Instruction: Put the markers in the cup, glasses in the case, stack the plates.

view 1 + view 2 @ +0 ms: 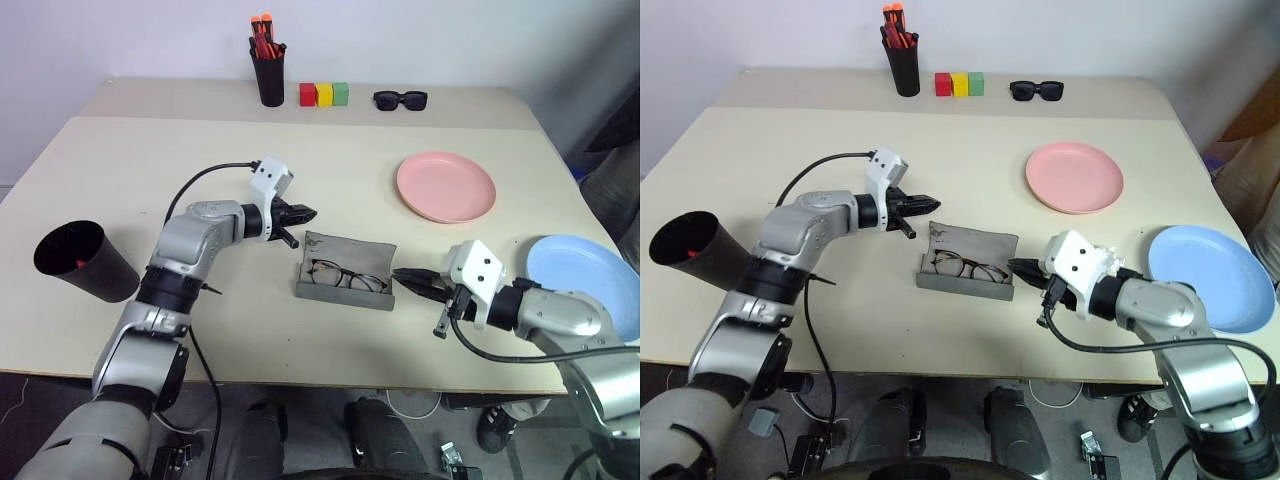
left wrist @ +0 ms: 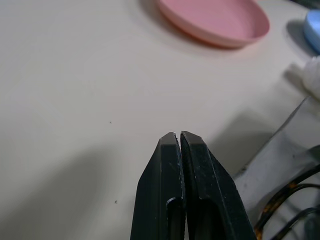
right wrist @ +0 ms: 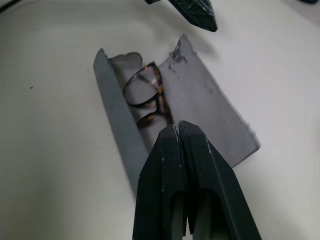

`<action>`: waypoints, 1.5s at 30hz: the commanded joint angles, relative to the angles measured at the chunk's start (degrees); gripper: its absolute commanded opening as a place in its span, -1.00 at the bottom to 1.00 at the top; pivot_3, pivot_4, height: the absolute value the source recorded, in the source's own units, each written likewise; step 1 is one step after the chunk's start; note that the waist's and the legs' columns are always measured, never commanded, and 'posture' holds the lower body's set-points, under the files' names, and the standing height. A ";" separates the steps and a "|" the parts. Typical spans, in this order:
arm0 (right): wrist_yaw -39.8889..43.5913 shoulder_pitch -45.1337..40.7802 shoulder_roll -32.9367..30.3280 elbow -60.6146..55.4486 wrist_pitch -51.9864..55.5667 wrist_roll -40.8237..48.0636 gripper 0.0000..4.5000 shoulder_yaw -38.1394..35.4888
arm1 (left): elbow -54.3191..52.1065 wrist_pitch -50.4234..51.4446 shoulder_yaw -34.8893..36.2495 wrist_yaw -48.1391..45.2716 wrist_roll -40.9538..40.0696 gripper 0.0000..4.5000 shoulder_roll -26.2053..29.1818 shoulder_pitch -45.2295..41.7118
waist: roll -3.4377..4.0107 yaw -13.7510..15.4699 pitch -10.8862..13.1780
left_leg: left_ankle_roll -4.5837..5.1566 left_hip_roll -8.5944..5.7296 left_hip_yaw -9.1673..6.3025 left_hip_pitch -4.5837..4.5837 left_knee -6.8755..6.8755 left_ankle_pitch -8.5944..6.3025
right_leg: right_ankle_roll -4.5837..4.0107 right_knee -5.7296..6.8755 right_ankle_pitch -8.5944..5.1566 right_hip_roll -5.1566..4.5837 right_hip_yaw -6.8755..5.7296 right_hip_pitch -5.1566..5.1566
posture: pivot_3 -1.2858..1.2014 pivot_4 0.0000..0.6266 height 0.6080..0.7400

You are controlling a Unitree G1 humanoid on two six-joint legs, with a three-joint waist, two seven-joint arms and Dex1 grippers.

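Observation:
The grey case point(image 1: 352, 249) lies open at mid-table, and the thin-framed glasses point(image 1: 345, 275) rest inside it. My left gripper point(image 1: 310, 212) is shut and empty, hovering just off the case's far left corner. At the case's right end my right gripper point(image 1: 402, 273) is shut too, also empty. In the right wrist view its fingertips point(image 3: 170, 132) point along the open case over the glasses point(image 3: 147, 97). The pink plate point(image 1: 446, 186) and the blue plate point(image 1: 590, 280) lie apart on the right. The black cup point(image 1: 85, 262) stands at the left edge; a red spot shows inside it, the markers otherwise hidden.
Along the back edge are a black pen holder point(image 1: 268, 78) with orange-capped markers, three coloured blocks point(image 1: 323, 94) and black sunglasses point(image 1: 400, 99). The blue plate sits close to the table's right edge. Bare tabletop lies between the cup and the case.

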 commanded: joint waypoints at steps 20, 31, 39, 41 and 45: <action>-4.79 2.32 1.06 4.36 -9.06 -2.81 -1.00 -1.58 | -13.70 -2.62 -2.49 -20.84 3.25 -0.97 5.97 8.38 | 0.04 -0.12 -0.02 | 0.00 0.03 -0.01 0.04 -0.01 0.00 | 0.01 0.02 -0.01 -0.01 0.00 0.05 | 0.03 -0.52 0.88; -8.19 -14.98 1.61 13.58 4.43 -0.14 -1.00 0.13 | -24.01 -7.80 0.28 -13.89 4.86 -0.97 7.31 19.67 | 0.08 0.03 -0.05 | 0.00 0.04 0.02 0.23 0.06 0.00 | -0.01 0.03 -0.02 -0.04 0.04 0.23 | 0.03 -0.52 0.88; -11.82 -29.17 -2.27 36.71 -5.52 -20.01 -0.44 14.18 | -38.39 -9.87 7.81 -7.11 0.87 -1.00 6.45 30.88 | 0.09 -0.01 -0.04 | 0.00 0.04 0.08 0.15 0.00 0.00 | 0.00 0.04 -0.01 -0.06 0.06 0.11 | 0.03 -0.52 0.88; -12.35 -31.38 -2.24 41.59 -9.61 -23.76 0.03 16.68 | -42.50 -9.99 9.16 -5.59 0.32 -1.00 6.94 34.35 | 0.09 0.01 -0.04 | 0.00 0.05 0.10 0.12 -0.01 0.00 | 0.00 0.03 -0.01 -0.06 0.07 0.08 | 0.03 -0.52 0.88; -13.96 -35.06 -1.35 51.57 -17.62 -29.54 0.44 19.85 | -48.75 -8.40 12.73 -2.31 -3.21 -1.00 6.46 39.22 | 0.09 -0.05 -0.04 | 0.00 0.05 0.14 0.12 0.00 0.00 | 0.00 0.03 -0.01 -0.08 0.09 0.06 | 0.03 -0.52 0.88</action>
